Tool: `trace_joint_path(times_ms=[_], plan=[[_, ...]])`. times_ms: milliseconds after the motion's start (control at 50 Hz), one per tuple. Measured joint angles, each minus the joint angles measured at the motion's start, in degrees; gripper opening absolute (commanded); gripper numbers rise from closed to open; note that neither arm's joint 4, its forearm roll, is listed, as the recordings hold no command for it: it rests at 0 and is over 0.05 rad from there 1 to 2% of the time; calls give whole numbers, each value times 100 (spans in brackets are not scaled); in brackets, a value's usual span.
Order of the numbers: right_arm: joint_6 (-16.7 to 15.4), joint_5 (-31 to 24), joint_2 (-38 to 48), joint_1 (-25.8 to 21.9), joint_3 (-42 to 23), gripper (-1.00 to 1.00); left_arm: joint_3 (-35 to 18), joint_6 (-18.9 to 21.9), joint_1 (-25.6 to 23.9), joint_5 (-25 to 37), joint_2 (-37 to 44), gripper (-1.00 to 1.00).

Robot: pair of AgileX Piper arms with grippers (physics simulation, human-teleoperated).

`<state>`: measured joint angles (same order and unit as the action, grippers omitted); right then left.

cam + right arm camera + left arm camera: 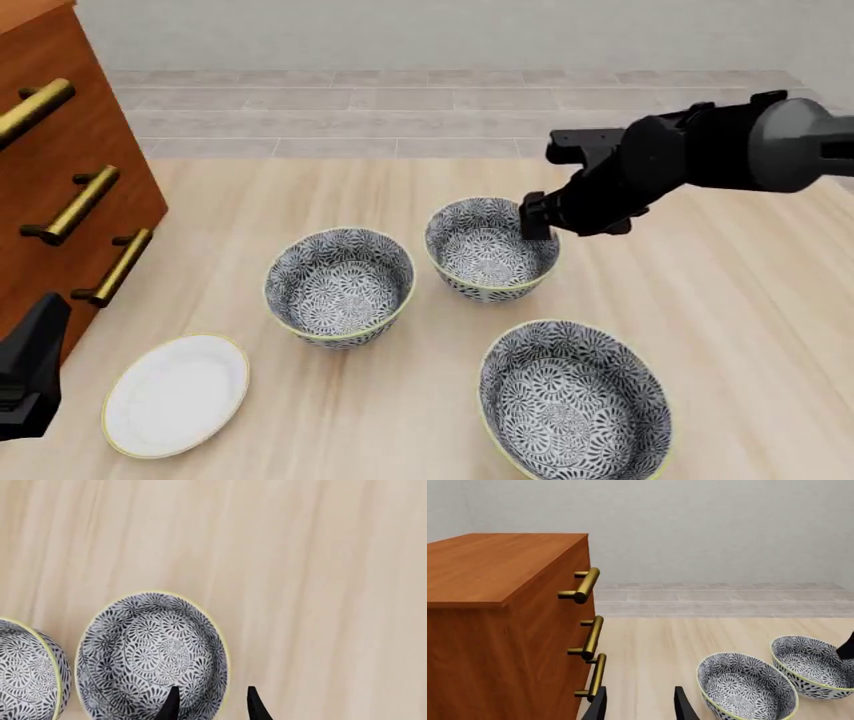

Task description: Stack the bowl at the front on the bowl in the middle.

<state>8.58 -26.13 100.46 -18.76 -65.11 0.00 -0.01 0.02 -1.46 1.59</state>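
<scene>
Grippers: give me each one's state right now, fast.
Left gripper: open, holding nothing.
Right gripper: open, fingers astride the rim of the far bowl, not clamped.

No words, labels, brand marks, numbers or signs can be read anywhere in these views. The bowls carry only a grey-and-white floral pattern, and the wooden drawer cabinet and white plate are unmarked.
</scene>
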Motion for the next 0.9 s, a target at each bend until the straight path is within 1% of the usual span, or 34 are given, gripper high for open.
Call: trace_joint_path(times_ms=[900], plan=[[-23, 384, 492, 80, 148, 100, 0, 0, 0, -1, 1, 100]])
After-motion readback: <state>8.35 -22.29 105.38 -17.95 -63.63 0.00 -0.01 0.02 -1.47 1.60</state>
